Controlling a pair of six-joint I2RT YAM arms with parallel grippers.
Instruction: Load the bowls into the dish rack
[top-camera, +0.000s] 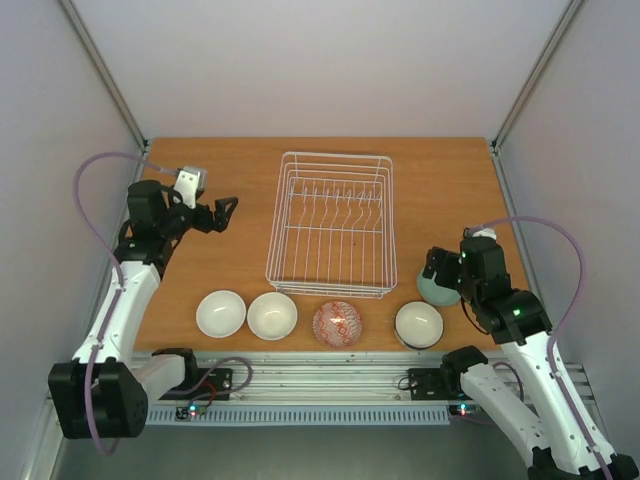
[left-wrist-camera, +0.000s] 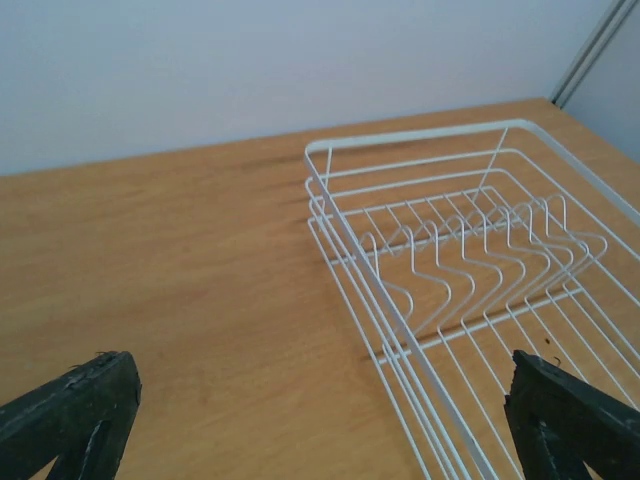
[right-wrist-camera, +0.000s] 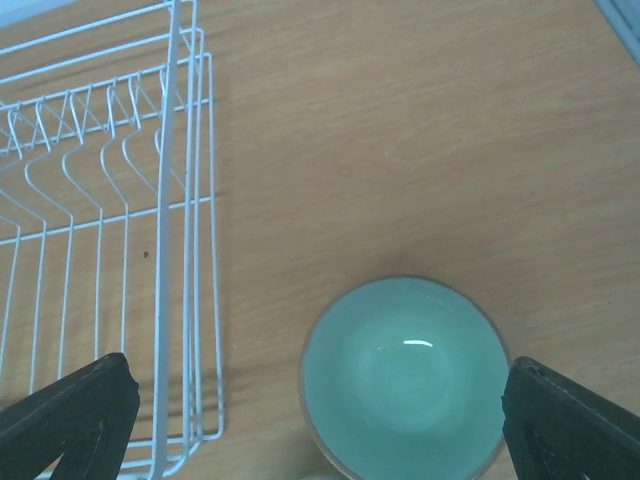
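Because the teal bowl (right-wrist-camera: 405, 375) sits directly below the right arm's (top-camera: 492, 285) wide-apart, empty jaws, just right of the dish rack (top-camera: 330, 255), that arm is better placed than the left arm (top-camera: 150, 225), whose jaws also gape empty.

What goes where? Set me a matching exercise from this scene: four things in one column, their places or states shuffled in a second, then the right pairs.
Things:
1. dish rack
2. pale green bowl
3. red patterned bowl
4. left gripper

Places or states:
A. below the open right gripper, to the right of the rack
B. open, to the left of the rack
C. holds no bowl
D. in the near row, third from the left

Pairs: 1-C, 2-A, 3-D, 4-B
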